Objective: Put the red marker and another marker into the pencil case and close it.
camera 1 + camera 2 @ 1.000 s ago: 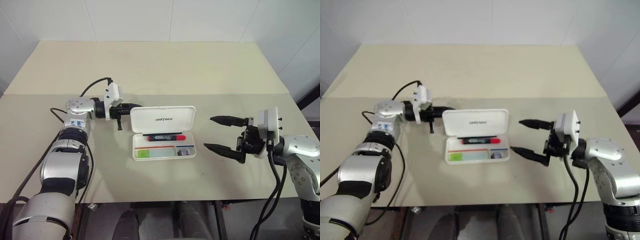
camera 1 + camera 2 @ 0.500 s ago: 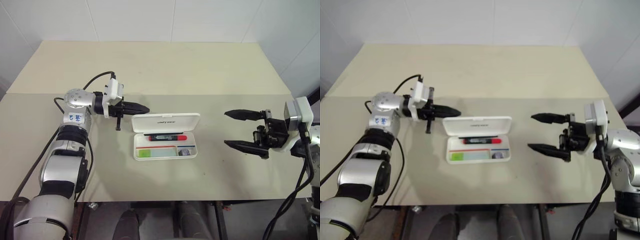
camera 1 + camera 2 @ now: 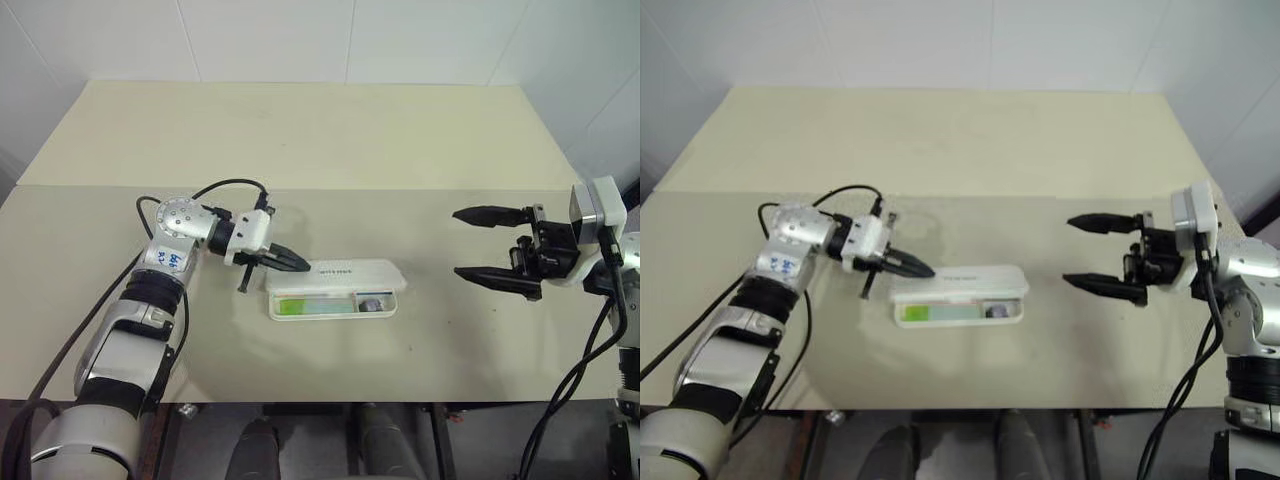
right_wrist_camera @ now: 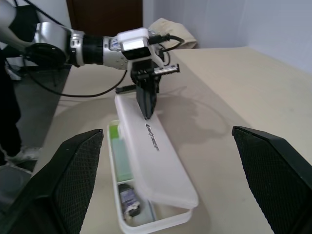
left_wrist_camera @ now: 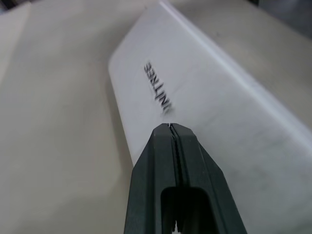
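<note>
With both markers inside, the left gripper (image 3: 298, 264), fingers pinched together, presses the case (image 3: 335, 291) lid nearly down at mid-table, the last push pending, while the right gripper (image 3: 486, 245) waits wide open, well right.

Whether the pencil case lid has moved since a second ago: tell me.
Yes. The lid has swung down from upright toward the tray, which stays put on the table. The shut left gripper presses on it; a gap remains.
</note>
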You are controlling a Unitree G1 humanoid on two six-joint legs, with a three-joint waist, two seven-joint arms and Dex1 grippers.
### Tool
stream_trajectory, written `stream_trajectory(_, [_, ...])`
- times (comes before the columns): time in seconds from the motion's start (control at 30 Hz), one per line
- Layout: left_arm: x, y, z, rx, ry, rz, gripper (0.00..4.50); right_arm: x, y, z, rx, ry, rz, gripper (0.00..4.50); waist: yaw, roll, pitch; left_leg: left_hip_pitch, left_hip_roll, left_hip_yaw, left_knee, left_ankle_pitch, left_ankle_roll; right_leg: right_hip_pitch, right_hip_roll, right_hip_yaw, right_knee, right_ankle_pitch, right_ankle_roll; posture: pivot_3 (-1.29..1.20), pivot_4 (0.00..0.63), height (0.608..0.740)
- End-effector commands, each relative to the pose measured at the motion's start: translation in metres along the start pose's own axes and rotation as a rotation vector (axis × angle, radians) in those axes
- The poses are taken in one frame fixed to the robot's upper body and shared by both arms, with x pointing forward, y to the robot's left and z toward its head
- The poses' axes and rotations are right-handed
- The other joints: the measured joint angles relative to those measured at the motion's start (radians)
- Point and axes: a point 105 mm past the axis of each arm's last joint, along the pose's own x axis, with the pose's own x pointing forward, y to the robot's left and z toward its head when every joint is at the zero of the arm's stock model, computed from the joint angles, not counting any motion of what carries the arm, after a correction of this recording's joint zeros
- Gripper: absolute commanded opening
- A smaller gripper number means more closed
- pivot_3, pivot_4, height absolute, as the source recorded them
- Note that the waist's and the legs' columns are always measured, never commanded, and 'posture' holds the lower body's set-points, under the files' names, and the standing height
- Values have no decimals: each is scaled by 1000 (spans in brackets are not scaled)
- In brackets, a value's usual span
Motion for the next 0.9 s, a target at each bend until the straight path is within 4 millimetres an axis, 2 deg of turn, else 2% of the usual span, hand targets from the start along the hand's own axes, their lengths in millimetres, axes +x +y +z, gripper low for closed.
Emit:
stream_trajectory(0.03, [-2, -7, 0, 82, 74, -146, 44, -3, 5, 11, -41, -15, 34, 4500, 0, 0, 0, 0, 0, 0, 0, 0, 0, 0, 0, 0, 0, 0, 0, 0, 150, 740])
stream_trajectory(0.23, [6, -15, -10, 165, 152, -229, 44, -3, 4, 11, -48, -12, 25, 4500, -1, 0, 0, 0, 0, 0, 1, 0, 0, 0, 0, 0, 0, 0, 0, 0, 150, 740])
stream_trajectory(0.6, [20, -17, -14, 343, 211, -296, 44, -2, 6, 11, -51, -9, 16, 4500, 2, 2, -1, 1, 0, 0, 1, 0, 0, 1, 0, 0, 0, 0, 0, 0, 150, 740])
stream_trajectory(0.73, [26, -6, -4, 333, 143, -219, 44, -1, 4, 12, -56, -5, 16, 4500, 3, 2, -2, 1, 0, 0, 1, 0, 0, 1, 0, 0, 0, 0, 0, 0, 150, 740])
stream_trajectory(0.9, [21, 16, 19, 187, -57, -16, 44, -1, 5, 12, -59, -1, 19, 4500, 1, 3, -1, 1, 0, 0, 2, 0, 0, 1, 0, 1, 0, 0, 0, 0, 150, 740])
